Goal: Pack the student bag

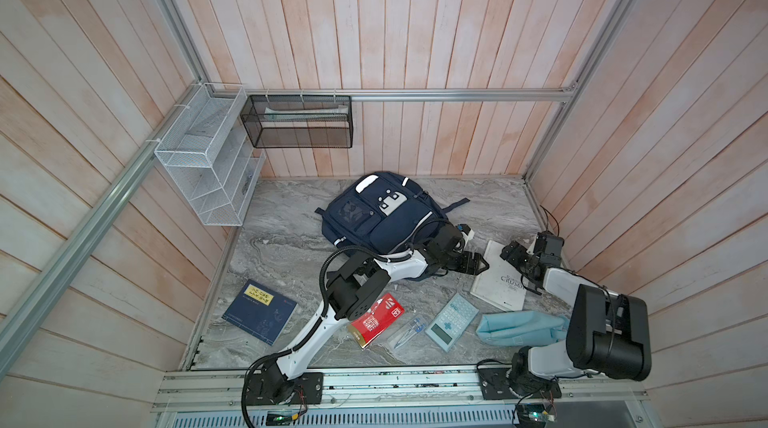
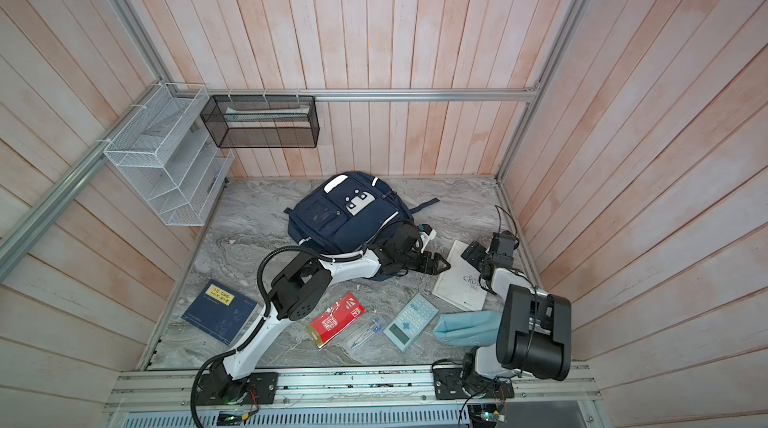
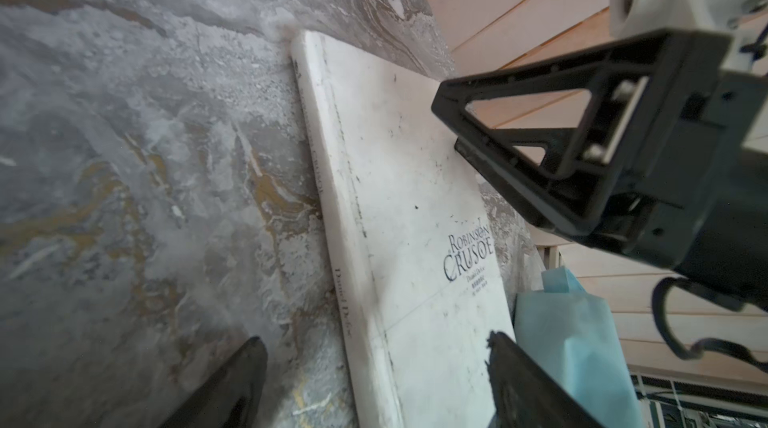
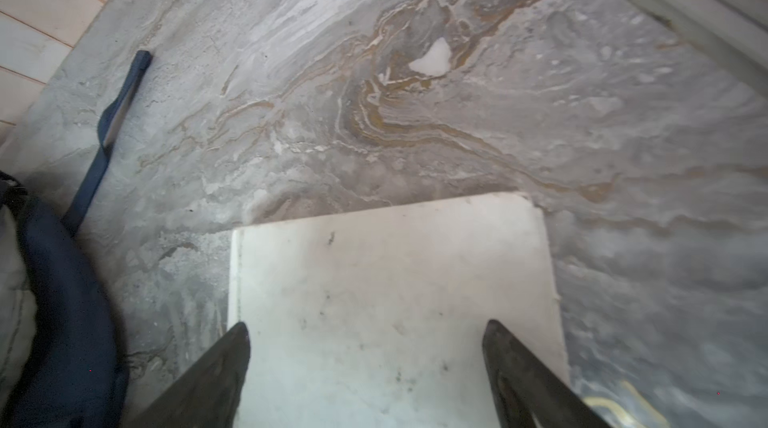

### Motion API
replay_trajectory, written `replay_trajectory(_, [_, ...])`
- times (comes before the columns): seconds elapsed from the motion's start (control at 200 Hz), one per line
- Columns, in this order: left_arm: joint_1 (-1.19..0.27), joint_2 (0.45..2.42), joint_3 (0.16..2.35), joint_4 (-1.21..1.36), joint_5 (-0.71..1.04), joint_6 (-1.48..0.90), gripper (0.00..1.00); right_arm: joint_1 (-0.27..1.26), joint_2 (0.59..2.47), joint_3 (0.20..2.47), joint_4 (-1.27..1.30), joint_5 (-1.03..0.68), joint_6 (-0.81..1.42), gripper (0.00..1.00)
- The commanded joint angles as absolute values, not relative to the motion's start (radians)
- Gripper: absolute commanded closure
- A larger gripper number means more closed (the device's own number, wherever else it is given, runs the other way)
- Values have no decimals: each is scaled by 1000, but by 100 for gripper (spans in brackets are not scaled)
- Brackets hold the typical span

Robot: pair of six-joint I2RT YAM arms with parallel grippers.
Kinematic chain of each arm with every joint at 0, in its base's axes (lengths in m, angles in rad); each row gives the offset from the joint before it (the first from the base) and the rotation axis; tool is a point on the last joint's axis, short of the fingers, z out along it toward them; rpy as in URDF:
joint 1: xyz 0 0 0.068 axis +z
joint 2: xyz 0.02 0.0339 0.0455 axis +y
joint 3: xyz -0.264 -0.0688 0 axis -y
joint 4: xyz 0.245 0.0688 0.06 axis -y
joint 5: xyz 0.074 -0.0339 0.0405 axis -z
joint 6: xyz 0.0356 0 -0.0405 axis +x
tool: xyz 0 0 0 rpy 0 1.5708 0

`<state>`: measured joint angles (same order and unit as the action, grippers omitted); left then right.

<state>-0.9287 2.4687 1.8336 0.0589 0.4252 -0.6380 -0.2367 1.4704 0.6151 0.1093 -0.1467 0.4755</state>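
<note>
The student bag (image 1: 382, 213) (image 2: 349, 213), a navy backpack with a white patch, lies flat at the back middle of the marble table; its edge and strap show in the right wrist view (image 4: 62, 301). To its right lies a white book (image 1: 498, 284) (image 2: 459, 284) titled "Robinson Crusoe" (image 3: 407, 197) (image 4: 395, 280). My left gripper (image 1: 482, 265) (image 2: 444, 265) (image 3: 376, 340) is open at the book's spine edge, one finger over the table, the other over the cover. My right gripper (image 1: 508, 254) (image 2: 471, 254) (image 4: 369, 326) hangs open over the book's far end, holding nothing.
Along the front lie a blue notebook (image 1: 259, 311), a red packet (image 1: 376, 320), a clear pack with a compass (image 1: 409, 330), a calculator (image 1: 451, 322) and a light-blue pouch (image 1: 519, 328). A white wire rack (image 1: 208, 155) and black mesh basket (image 1: 299, 122) hang on the walls.
</note>
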Motion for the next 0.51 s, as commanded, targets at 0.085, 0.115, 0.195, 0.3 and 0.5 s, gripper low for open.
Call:
replay_trajectory(0.085, [-902,2503,1785,20,264,-603,14,-149,1529,575,170,-405,508,17])
replay_trajectory(0.115, [-895,2502,1772,38,284,-617,14,-138,1525,586,158,-404,503,17])
replay_trajectory(0.195, [-887,2482,1738,99,323,-637,14,-139,1476,603,74,-284,515,14])
replay_trajectory(0.3, [-905,2450,1733,85,285,-602,15,-157,1378,606,-43,-4,511,5])
replay_trajectory(0.5, [-922,2439,1733,98,303,-603,15,-273,1362,532,-22,7,507,2])
